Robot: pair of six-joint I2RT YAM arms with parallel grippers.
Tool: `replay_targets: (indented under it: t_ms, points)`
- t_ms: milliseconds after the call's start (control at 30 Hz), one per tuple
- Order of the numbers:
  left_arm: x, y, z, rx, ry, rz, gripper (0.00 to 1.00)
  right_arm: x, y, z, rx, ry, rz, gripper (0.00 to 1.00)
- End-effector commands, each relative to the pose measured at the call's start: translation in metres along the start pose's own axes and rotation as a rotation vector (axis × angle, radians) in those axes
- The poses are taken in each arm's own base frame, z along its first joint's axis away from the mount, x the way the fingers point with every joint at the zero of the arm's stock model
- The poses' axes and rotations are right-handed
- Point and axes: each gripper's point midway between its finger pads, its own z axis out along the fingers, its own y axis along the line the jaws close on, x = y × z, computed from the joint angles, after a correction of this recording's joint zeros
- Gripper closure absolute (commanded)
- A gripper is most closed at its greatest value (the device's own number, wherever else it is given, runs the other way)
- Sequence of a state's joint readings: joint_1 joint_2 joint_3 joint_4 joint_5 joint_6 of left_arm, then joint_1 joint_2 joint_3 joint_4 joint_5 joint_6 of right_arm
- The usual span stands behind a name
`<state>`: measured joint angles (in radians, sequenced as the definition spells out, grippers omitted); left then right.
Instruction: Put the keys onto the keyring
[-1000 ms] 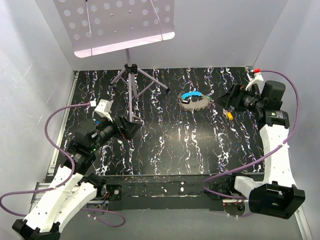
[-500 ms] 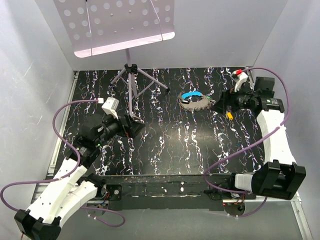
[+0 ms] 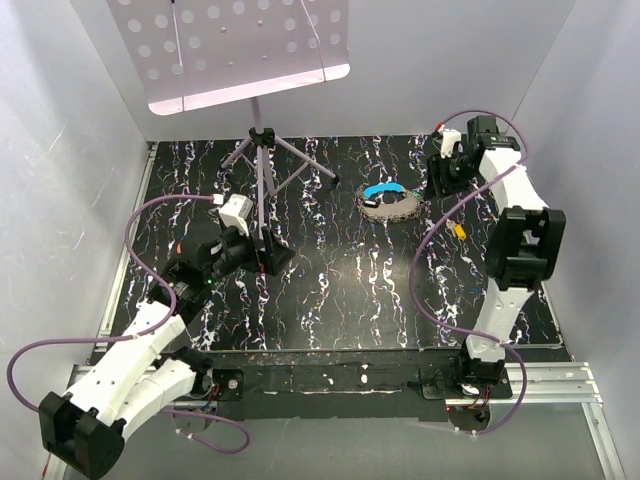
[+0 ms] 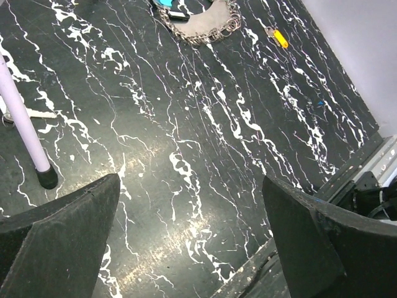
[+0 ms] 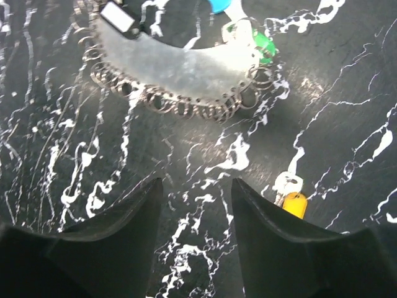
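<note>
- Yellow-orange key (image 5: 294, 203) lies flat on the black marbled surface (image 3: 330, 290), just to the near right of the keyring (image 5: 180, 68) and not touching it.
- Blue handle grip sits at the keyring's far edge.
- Right fingers (image 5: 124, 236) hang released over bare surface beside the keyring, grasping nothing.
- Left fingers (image 4: 62, 236) are spread wide and empty, near the stand leg (image 4: 25, 124) at the left.

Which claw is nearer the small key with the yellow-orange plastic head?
Right. The right claw hovers beside the yellow-orange key; the left claw is far across the table.
</note>
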<state>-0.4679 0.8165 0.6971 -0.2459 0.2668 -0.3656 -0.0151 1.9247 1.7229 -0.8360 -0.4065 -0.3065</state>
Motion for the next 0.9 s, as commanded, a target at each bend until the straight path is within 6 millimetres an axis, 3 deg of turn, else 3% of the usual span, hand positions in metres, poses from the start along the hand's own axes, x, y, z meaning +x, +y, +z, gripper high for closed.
replay_targets:
  t_ms: [0, 167, 367, 867]
  points:
    - [-0.008, 0.005, 0.009, -0.002, -0.040, 0.071, 0.00, 0.002, -0.021, 0.012, 0.042, 0.093, 0.023, 0.46]
    - [-0.001, 0.003, 0.026, 0.045, -0.018, 0.082, 0.00, 0.009, -0.014, 0.039, -0.033, 0.147, 0.046, 0.51]
    - [0.001, 0.002, 0.038, 0.068, 0.013, 0.091, 0.00, 0.016, -0.022, 0.053, -0.028, 0.185, 0.066, 0.52]
    - [0.004, 0.002, 0.042, 0.074, 0.033, 0.063, 0.00, 0.016, -0.023, 0.082, -0.109, 0.214, 0.118, 0.66]
